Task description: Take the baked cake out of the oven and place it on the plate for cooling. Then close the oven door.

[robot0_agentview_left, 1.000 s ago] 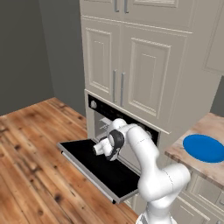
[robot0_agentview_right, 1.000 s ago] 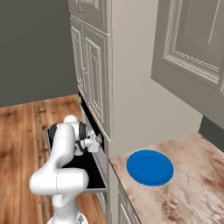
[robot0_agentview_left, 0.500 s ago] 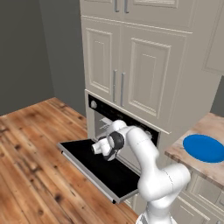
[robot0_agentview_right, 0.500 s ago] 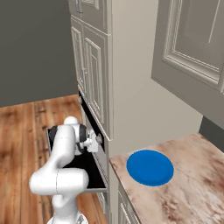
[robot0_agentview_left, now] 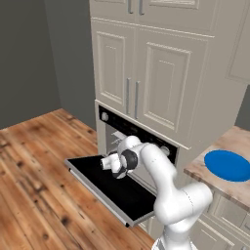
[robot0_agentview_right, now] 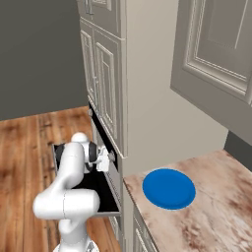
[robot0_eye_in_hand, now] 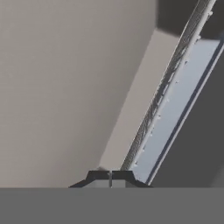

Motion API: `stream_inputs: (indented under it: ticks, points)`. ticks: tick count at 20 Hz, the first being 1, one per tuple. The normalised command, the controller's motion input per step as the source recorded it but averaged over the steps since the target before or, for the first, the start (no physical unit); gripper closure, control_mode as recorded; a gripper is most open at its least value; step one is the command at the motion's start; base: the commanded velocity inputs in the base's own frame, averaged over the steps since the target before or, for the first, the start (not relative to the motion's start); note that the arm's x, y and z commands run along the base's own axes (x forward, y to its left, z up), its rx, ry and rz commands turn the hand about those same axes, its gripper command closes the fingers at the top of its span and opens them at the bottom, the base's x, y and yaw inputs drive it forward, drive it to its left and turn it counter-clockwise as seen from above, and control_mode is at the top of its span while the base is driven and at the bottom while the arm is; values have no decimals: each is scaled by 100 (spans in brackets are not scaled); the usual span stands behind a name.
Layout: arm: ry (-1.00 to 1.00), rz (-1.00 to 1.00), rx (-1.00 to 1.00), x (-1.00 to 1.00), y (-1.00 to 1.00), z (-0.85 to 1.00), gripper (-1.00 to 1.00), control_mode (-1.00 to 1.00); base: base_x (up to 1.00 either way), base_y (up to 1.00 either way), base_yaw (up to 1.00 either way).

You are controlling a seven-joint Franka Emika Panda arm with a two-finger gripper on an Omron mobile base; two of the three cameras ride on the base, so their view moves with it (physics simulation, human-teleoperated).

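White arm's hand is at the mouth of the black-fronted built-in oven, above the wide black glass oven door lying open and flat; fingers pressed together, nothing seen between them. In the hand view a wire rack and grey baking tray run diagonally; cake can't be made out. Flat round bright blue plate sits bare on the marbled bench, right of the oven.

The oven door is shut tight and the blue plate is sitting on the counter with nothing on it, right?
Not quite. The oven door is open, folded down flat in front of the oven, as the left base view shows. The rest is right: the blue plate sits on the counter with nothing on it.
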Motion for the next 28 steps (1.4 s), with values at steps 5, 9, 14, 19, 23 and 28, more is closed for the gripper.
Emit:
stream_inputs:
  ticks: [5, 9, 14, 19, 23, 28]
  points:
    - [20, 0, 2, 2, 0, -23, 100, -100, 0, 0, 0]
    - [-1, 0, 1, -25, 0, 0, 100, -100, 0, 0, 0]
    - [-17, 0, 0, -47, 0, 11, 100, -100, 0, 0, 0]
    - [-22, 0, 0, -27, 0, 12, 100, -100, 0, 0, 0]
    - [-10, 0, 0, -10, 0, 2, 100, -100, 0, 0, 0]
    - [0, 0, 0, 0, 0, 0, 100, -100, 0, 0, 0]
